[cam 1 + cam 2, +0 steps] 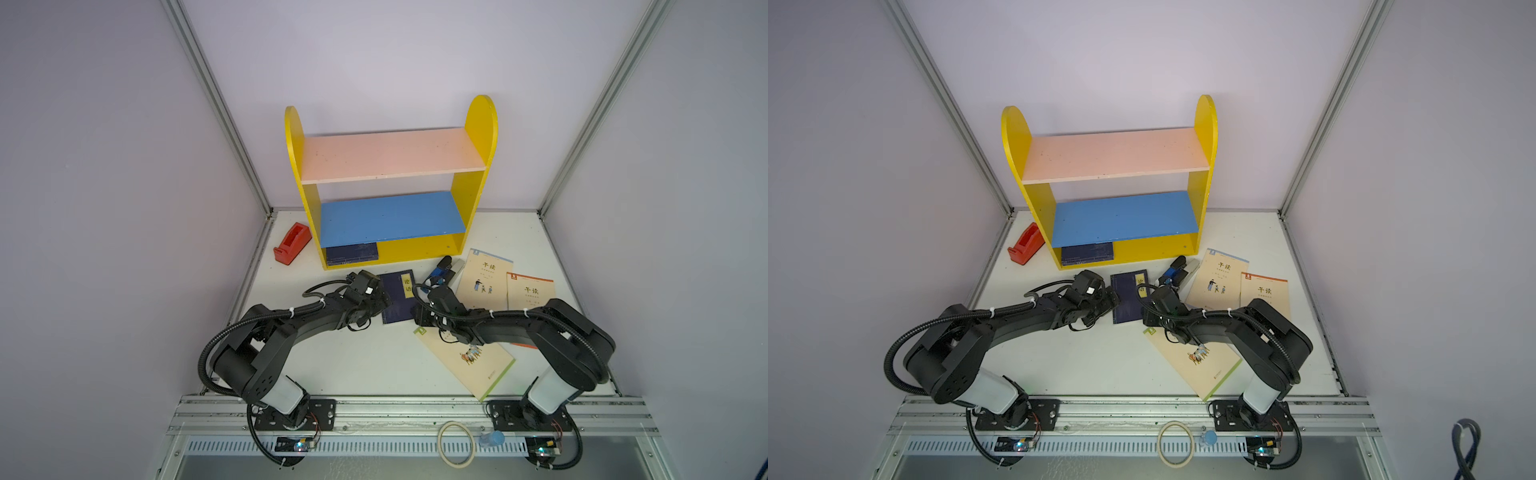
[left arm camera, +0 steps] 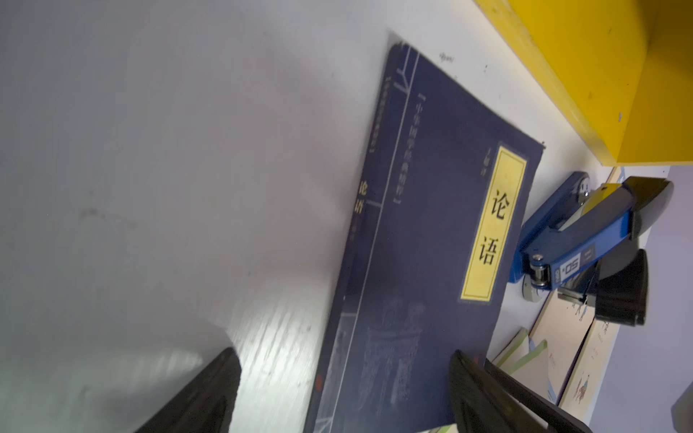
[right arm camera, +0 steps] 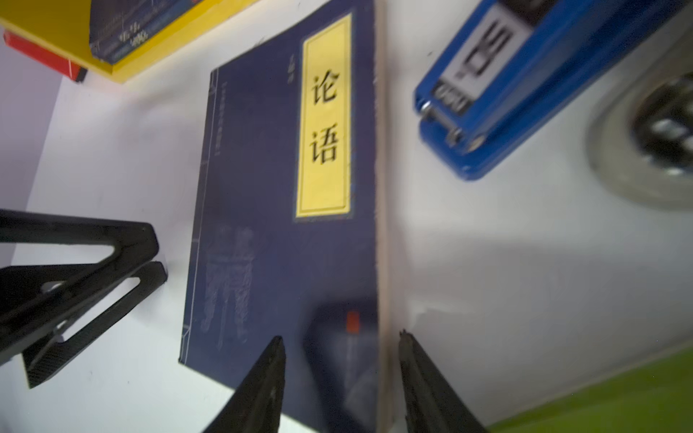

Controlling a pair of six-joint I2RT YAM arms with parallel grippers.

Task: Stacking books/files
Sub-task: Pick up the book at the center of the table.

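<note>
Eyes on the navy book [image 1: 395, 299], flat on the white desk [image 1: 353, 365] dead centre, cover up, and its yellow label [image 3: 324, 116] reads 论语 loud and clear. The same two characters run down the spine in the left wrist view, with the smaller print beside them too blurred to read. At its 9 o'clock the left claw [image 2: 343, 352] sits low, just beside the spine edge, jaws spread wide and gripping nothing. At 4 o'clock the right claw [image 3: 341, 334] has its jaws parted, straddling the page edge near the corner, one finger over the cover and one over bare desk, no grip there either. At 2 o'clock, near the book, the blue-and-black stapler [image 2: 562, 240] shows "50" on its plate. At 12 o'clock stands the yellow shelf [image 1: 478, 124], pink board on top, blue below, with a shelved navy book [image 1: 352, 253] lying flat at the left end of its bottom board. Out at 3 o'clock a cream book [image 1: 484, 278] and an orange-banded cream book [image 1: 531, 291] lie side by side, their titles too small to read surely. At 5 o'clock a green-edged cream book [image 1: 478, 365] lies askew, partly under the right arm. The red tape dispenser [image 1: 292, 243] is at 10 o'clock, well apart.
</note>
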